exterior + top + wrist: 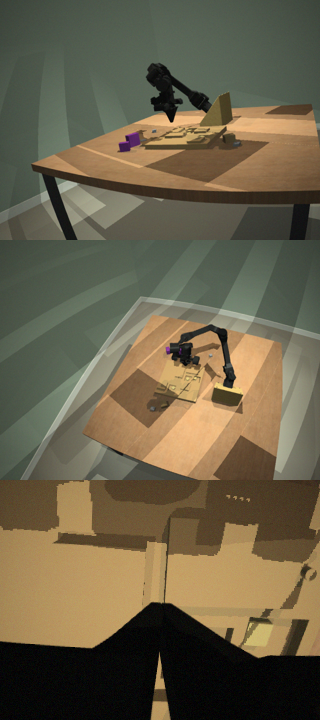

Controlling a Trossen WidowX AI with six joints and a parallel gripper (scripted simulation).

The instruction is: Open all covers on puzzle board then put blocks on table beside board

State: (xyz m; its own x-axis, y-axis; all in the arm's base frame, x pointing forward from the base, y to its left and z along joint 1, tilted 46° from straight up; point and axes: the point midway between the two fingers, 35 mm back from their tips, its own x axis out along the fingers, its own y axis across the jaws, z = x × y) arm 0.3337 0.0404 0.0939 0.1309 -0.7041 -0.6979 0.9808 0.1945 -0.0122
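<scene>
My gripper is shut and empty, above the far part of the yellow puzzle board. Raised flat covers show on it, one cover, a second cover and a third cover. How far each is open is hard to tell. One pale yellow block and another pale block sit in recesses. A third pale block shows near the front left. Shadows blur the wells.
Two purple blocks, the larger and the smaller, stand beyond the board. A yellow-brown piece and a grey piece lie before it. Another grey piece lies right. A wedge stands by the arm base.
</scene>
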